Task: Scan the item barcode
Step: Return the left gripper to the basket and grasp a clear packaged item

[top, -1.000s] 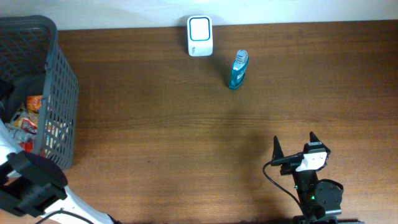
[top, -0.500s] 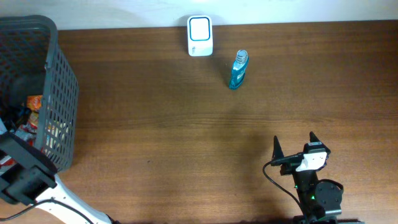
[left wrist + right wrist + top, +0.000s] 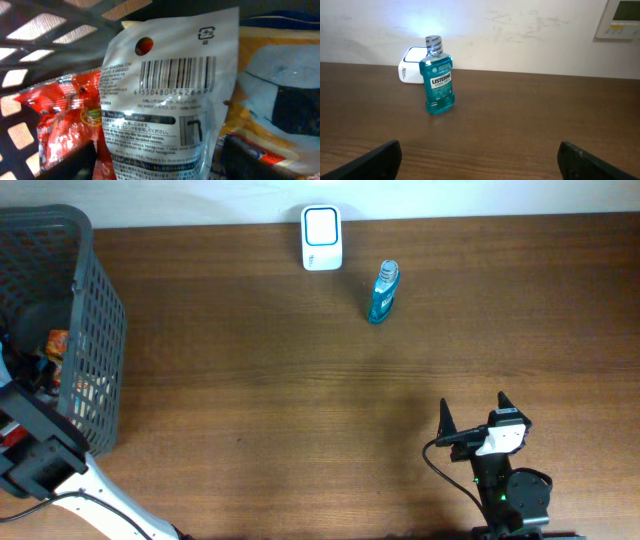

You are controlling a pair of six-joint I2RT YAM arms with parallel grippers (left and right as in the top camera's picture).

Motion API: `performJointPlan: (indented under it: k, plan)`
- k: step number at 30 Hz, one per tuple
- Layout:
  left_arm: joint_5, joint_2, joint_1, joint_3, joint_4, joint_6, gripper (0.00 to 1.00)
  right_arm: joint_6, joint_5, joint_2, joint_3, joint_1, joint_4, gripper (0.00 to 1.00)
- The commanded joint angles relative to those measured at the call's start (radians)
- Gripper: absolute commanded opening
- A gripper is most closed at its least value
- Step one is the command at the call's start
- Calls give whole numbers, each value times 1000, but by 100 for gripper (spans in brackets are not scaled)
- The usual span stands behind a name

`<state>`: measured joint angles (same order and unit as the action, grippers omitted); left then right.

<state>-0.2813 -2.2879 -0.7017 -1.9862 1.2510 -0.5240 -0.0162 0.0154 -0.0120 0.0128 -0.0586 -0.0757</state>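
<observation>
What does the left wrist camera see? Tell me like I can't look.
A white plastic packet with a black barcode fills the view, very close up. Behind it lie red packets and an orange-yellow pack, all inside a dark slatted basket.

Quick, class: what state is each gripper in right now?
Left gripper: around the white packet; grip cannot be told.
Right gripper: open, empty.
</observation>
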Motion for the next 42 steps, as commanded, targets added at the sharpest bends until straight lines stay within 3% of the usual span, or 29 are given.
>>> performJointPlan:
  k: [1, 2, 9, 12, 16, 22, 25, 31, 38, 42]
  plan:
    - [4, -52, -10, 7, 13, 2, 46, -3, -5, 6, -7, 7, -4, 98]
    - [5, -52, -10, 7, 16, 2, 39, -3, -5, 6, -7, 7, -4, 98]
    - [5, -51, -10, -16, 42, 2, 19, -3, -5, 6, -7, 7, -4, 98]
    - [5, -51, -10, -70, 79, 2, 1, -3, -5, 6, -7, 7, -4, 98]
    - [13, -51, -10, -158, 140, 2, 0, -3, -5, 6, -7, 7, -4, 98]
    - [171, -51, -10, -338, 229, 15, 0, -3, -5, 6, -7, 7, -4, 98]
    - [273, -51, -7, -467, 267, 71, 0, -2, -5, 6, -7, 7, -4, 98]
    - [331, -51, 0, -749, 370, 76, 0, -3, -5, 6, -7, 7, -4, 98]
    - [632, -51, 16, -1145, 437, 129, 0, -3, -5, 6, -7, 7, -4, 98]
    - [818, 1, 59, -1152, 414, 133, 0, -3, -5, 6, -7, 7, -4, 98]
